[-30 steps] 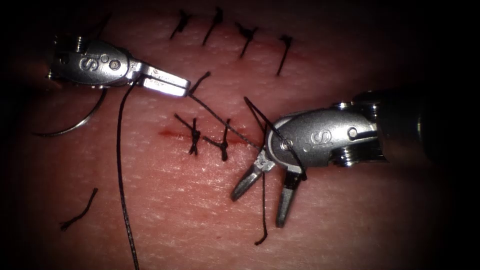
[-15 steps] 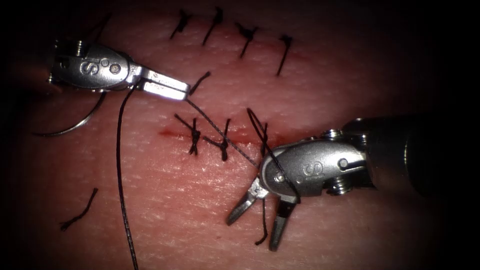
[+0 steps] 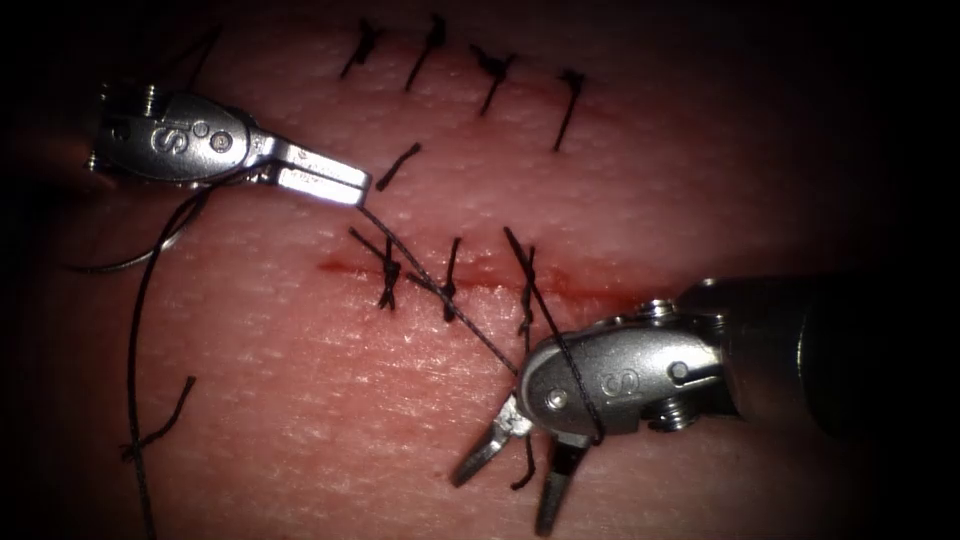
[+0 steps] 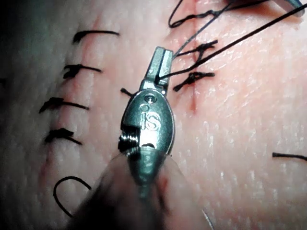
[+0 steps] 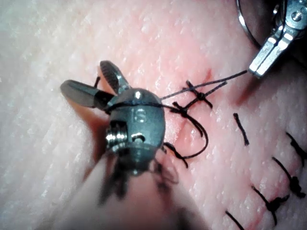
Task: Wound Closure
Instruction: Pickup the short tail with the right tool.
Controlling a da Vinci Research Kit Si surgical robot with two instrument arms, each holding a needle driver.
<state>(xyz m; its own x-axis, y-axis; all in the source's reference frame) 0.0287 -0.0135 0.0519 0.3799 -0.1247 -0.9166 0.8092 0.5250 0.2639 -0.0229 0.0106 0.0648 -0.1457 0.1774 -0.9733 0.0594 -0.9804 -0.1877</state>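
Thread [image 3: 440,290] pinched by left claw [image 3: 345,188]; right claw [image 3: 515,478] spread, thread-wrapped.

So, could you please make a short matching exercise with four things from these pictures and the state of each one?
Things:
1. left tool
2. right tool
3. needle
4. thread

States:
A. jaws open, holding nothing, thread looped over its head
B. lies on the tissue at the left, under the left tool, held by neither tool
C. jaws shut on the thread
D. runs taut across the cut between the two tools

Pairs: 1-C, 2-A, 3-B, 4-D
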